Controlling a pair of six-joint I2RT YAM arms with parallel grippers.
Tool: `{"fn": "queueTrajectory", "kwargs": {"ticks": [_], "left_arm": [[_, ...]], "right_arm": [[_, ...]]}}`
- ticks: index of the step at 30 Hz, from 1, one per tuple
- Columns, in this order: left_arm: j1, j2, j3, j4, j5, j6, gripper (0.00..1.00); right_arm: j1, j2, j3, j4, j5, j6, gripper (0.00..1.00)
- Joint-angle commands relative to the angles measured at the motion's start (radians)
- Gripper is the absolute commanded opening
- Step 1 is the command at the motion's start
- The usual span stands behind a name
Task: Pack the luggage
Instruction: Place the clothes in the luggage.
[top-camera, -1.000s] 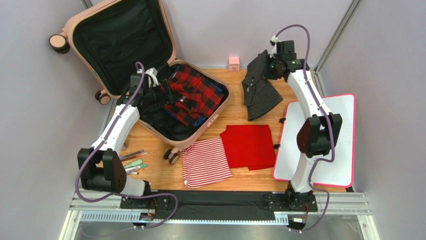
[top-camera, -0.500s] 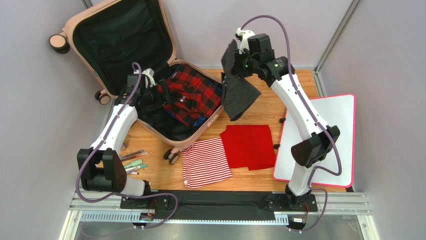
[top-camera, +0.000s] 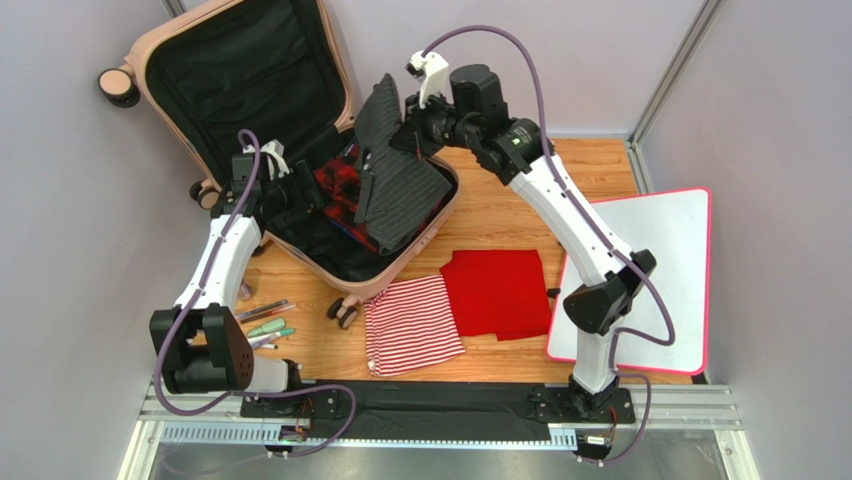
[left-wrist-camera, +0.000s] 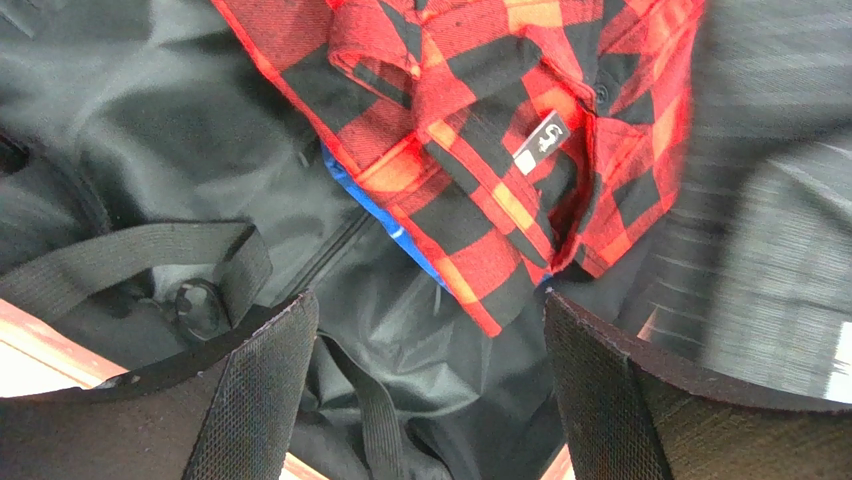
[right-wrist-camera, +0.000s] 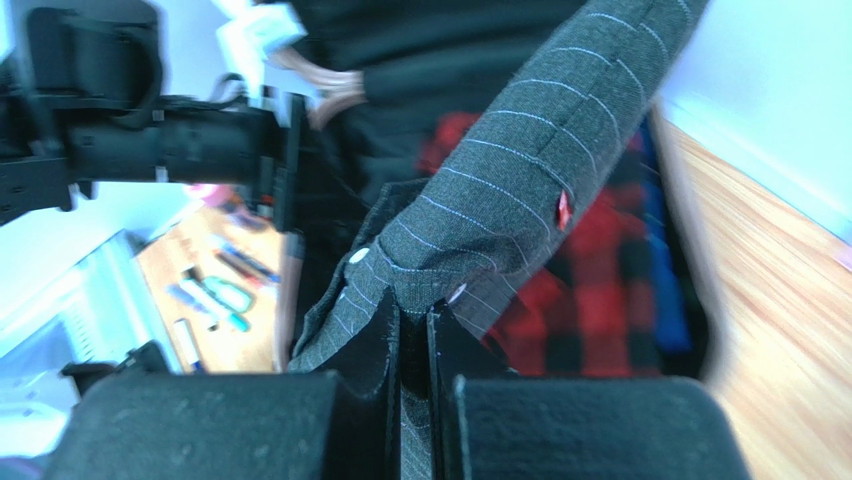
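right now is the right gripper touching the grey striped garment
Touching. The right wrist view shows the right gripper shut on the grey striped garment.

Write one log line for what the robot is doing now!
right hand: shut on grey striped garment, over open luggage | left hand: open, above red plaid shirt | red cloth, striped folded garment: on table

The luggage (top-camera: 230, 80) has a smooth shell and matt cloth lining; the pinstriped garment (top-camera: 400, 185) is woven.

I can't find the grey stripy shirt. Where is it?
In the top view, the grey pinstriped shirt hangs from the right hand, over the open pink suitcase and the red plaid shirt inside it.
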Motion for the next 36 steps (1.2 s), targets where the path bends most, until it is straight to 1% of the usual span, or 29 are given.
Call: {"fn": "queueTrajectory", "kwargs": {"ticks": [1,3,5,6,9,11,15,22,30,36], "left_arm": [[0.006,-0.044,-0.012,0.000,0.023,0.015,0.89],[0.006,-0.047,-0.026,0.003,0.026,0.012,0.89],[0.006,-0.052,-0.039,0.014,0.026,0.004,0.89],[0.006,-0.055,-0.051,0.017,0.026,0.004,0.89],[0.006,-0.060,-0.066,0.020,0.031,0.008,0.89],[0.004,-0.063,-0.074,0.014,0.026,0.015,0.88],[0.004,-0.076,-0.086,0.004,0.005,0.030,0.89],[0.006,-0.081,-0.086,0.000,-0.004,0.025,0.89],[0.004,-0.080,-0.091,0.000,-0.007,0.018,0.89],[0.004,-0.076,-0.091,0.006,-0.006,0.013,0.88]], "right_arm": [[0.003,0.094,0.047,0.171,-0.201,-0.022,0.00],[0.003,0.143,0.073,0.217,-0.275,-0.025,0.00],[0.002,0.243,0.119,0.234,-0.315,-0.030,0.00],[0.000,0.279,0.197,0.232,-0.353,-0.030,0.00],[-0.010,0.434,0.340,0.221,-0.430,0.011,0.00],[-0.020,0.476,0.353,0.252,-0.458,0.066,0.00],[-0.015,0.449,0.259,0.335,-0.496,0.111,0.00],[0.035,0.433,0.287,0.332,-0.544,0.123,0.00],[0.051,0.390,0.268,0.301,-0.588,0.104,0.00],[0.052,0.376,0.270,0.261,-0.585,0.074,0.00]]}}
